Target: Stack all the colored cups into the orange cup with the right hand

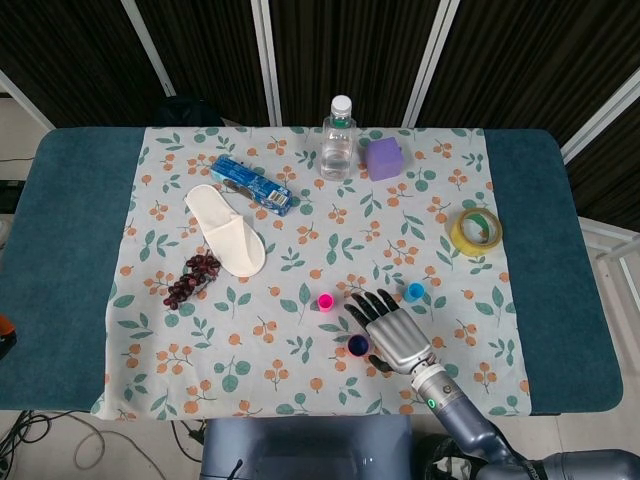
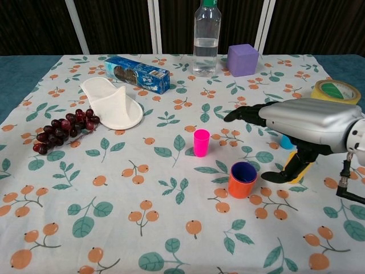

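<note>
The orange cup [image 2: 242,186] stands on the floral cloth with the purple cup [image 2: 244,170] nested inside it; in the head view this pair [image 1: 357,346] lies just left of my right hand. My right hand [image 2: 304,122] hovers to their right, fingers spread and holding nothing. The pink cup [image 2: 201,142] stands alone to the left, also seen in the head view [image 1: 325,301]. A yellow cup [image 2: 297,172] peeks out behind the thumb. Only a sliver of the blue cup [image 2: 287,142] shows under the hand; the head view shows the blue cup [image 1: 414,292] past the fingertips. The left hand is out of view.
A water bottle [image 2: 206,31] and a purple cube [image 2: 242,59] stand at the back. A roll of yellow tape [image 2: 336,91] lies at the right. A white slipper [image 2: 111,103], grapes [image 2: 63,128] and a blue biscuit box [image 2: 137,73] occupy the left side.
</note>
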